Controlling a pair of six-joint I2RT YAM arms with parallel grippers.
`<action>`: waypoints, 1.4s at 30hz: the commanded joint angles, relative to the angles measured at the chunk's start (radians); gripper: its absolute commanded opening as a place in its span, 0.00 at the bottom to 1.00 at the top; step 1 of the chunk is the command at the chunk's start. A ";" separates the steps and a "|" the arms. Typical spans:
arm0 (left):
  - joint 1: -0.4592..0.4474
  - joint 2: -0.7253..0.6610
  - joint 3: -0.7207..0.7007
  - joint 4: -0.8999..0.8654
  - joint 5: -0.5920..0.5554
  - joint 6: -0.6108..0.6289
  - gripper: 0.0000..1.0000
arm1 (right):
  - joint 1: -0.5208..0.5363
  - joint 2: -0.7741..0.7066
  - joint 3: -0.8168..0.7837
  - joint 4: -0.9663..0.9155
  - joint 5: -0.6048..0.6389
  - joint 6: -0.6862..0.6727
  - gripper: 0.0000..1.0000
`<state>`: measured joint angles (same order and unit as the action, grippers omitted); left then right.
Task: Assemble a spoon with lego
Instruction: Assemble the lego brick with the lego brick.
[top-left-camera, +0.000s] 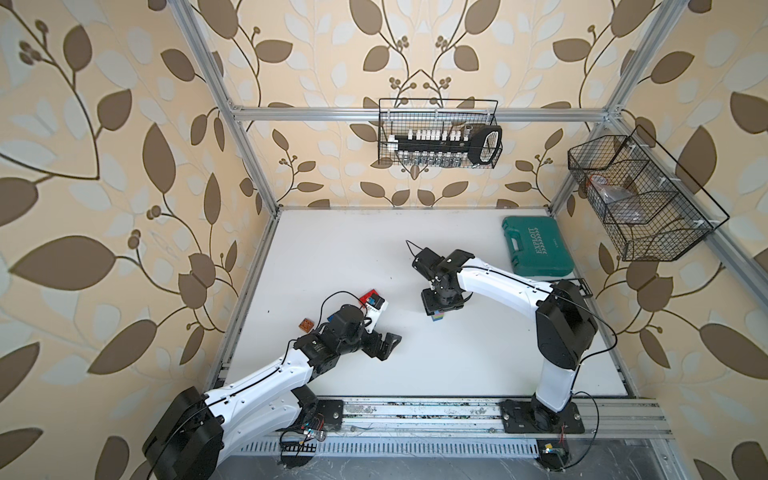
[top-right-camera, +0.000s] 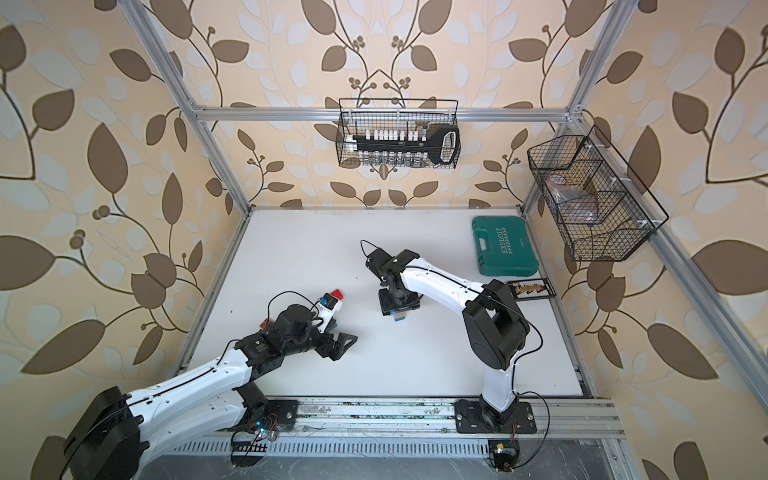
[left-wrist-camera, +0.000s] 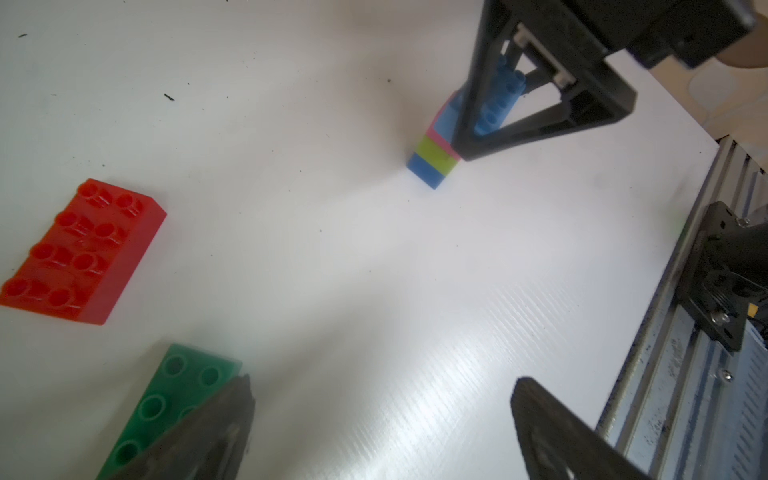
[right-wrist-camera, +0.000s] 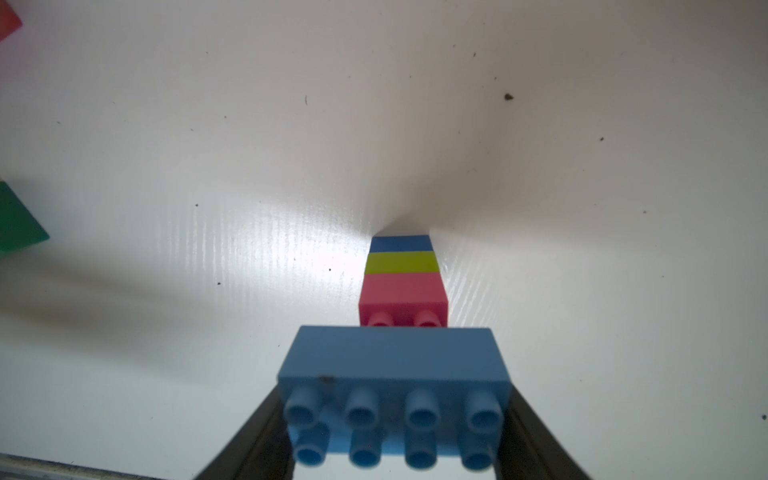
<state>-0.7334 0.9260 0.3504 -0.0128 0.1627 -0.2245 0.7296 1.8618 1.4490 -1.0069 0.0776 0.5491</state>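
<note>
The spoon's stem (right-wrist-camera: 402, 274) stands upright on the white table: dark blue at the bottom, then lime, then pink. My right gripper (right-wrist-camera: 395, 415) is shut on a light-blue long lego brick (right-wrist-camera: 395, 365) at the top of it, and two pink studs show beside that brick. Both top views show the stem (top-left-camera: 437, 316) (top-right-camera: 400, 317) under the right gripper. My left gripper (left-wrist-camera: 382, 380) is open and empty, low over the table (top-left-camera: 386, 347). One of its fingers is next to a green brick (left-wrist-camera: 166, 407). A red brick (left-wrist-camera: 83, 249) lies beyond it. An orange brick (top-left-camera: 306, 325) sits by the left arm.
A teal tool case (top-left-camera: 536, 249) lies at the back right. Wire baskets hang on the back frame (top-left-camera: 436, 133) and the right frame (top-left-camera: 640, 199). A small black tray (top-right-camera: 530, 288) sits near the right edge. The metal rail (top-left-camera: 415, 415) runs along the front.
</note>
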 joint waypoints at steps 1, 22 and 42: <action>-0.004 -0.005 0.030 0.020 -0.005 0.008 0.99 | -0.007 0.023 -0.024 0.004 0.001 -0.007 0.32; -0.004 -0.012 0.030 0.014 -0.002 0.005 0.99 | -0.019 0.051 -0.079 0.022 -0.025 -0.043 0.30; -0.004 -0.013 0.030 0.013 -0.005 0.002 0.99 | -0.026 0.089 -0.111 0.046 -0.067 0.027 0.30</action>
<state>-0.7334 0.9257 0.3504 -0.0132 0.1619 -0.2245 0.6933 1.8439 1.4010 -0.9340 0.0235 0.5468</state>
